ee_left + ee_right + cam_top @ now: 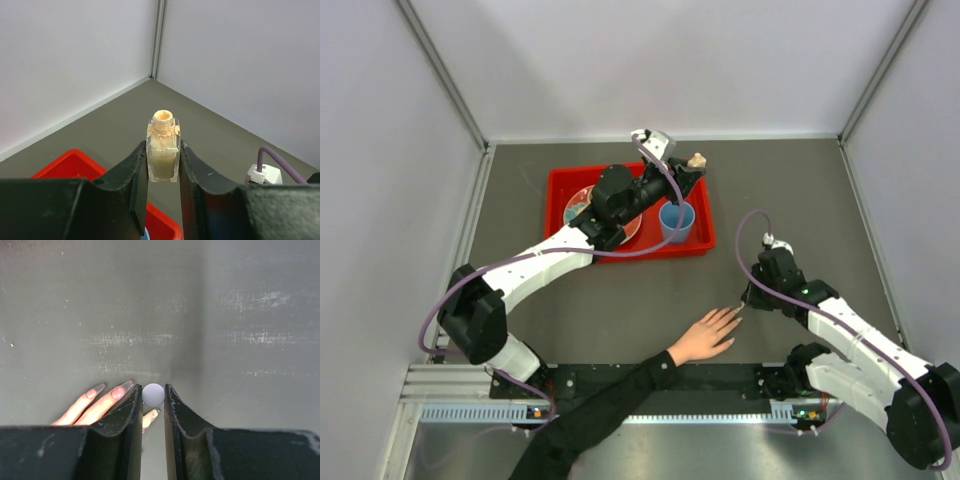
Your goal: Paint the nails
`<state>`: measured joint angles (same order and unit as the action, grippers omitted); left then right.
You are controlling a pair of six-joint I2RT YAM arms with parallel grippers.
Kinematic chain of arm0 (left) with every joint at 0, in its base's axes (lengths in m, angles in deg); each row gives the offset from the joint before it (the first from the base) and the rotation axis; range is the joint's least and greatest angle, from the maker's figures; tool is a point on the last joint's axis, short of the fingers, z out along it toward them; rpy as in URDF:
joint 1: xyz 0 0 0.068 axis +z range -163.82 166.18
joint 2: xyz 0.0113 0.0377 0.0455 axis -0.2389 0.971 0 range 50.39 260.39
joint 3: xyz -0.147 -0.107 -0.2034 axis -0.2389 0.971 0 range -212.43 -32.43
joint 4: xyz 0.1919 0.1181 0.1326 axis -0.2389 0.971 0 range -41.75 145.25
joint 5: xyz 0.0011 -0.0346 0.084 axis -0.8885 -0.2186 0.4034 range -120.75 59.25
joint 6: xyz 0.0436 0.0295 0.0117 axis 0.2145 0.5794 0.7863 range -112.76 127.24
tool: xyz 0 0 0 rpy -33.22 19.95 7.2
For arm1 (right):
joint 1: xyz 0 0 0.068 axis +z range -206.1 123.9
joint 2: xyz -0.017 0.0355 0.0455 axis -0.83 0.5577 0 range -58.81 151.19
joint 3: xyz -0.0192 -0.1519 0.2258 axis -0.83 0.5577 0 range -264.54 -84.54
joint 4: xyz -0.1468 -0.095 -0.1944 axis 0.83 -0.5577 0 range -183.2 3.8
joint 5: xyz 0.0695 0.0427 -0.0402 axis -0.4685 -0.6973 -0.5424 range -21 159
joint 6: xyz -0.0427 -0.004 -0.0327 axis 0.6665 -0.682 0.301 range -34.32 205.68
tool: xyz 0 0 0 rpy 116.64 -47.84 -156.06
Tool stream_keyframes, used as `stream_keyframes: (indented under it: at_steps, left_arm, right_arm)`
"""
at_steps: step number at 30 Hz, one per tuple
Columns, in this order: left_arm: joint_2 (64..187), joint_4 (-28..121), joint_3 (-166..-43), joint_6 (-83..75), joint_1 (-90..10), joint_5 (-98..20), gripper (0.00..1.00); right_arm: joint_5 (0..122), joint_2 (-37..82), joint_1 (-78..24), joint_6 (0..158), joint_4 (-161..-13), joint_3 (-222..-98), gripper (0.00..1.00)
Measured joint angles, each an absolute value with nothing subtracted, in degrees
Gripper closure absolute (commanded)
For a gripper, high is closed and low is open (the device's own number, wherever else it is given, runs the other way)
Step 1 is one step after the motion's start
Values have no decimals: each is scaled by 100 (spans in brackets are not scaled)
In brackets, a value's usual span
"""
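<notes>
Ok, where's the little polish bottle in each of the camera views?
Top external: the bottle sits above the red tray's far right corner, in the left gripper.
Left wrist: dead centre, upright and uncapped, clamped between the fingers.
Right wrist: not in it; the right gripper holds a white knob.
Shared landmark: the red tray, in the top and left wrist views.
</notes>
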<state>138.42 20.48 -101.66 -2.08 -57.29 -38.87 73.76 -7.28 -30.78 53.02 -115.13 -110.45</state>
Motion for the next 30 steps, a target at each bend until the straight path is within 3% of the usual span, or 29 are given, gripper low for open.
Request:
stream_keyframes:
  at_steps: [14, 30]
  left_arm:
    - [13842, 2048, -10166, -208, -5729, -3887, 100]
    - [13842, 2048, -10166, -210, -5729, -3890, 100]
  right_arm:
    - [7325, -1292, -3078, 5260, -11563, -11045, 100]
    - [6799, -922, -3080, 5415, -11443, -11045, 100]
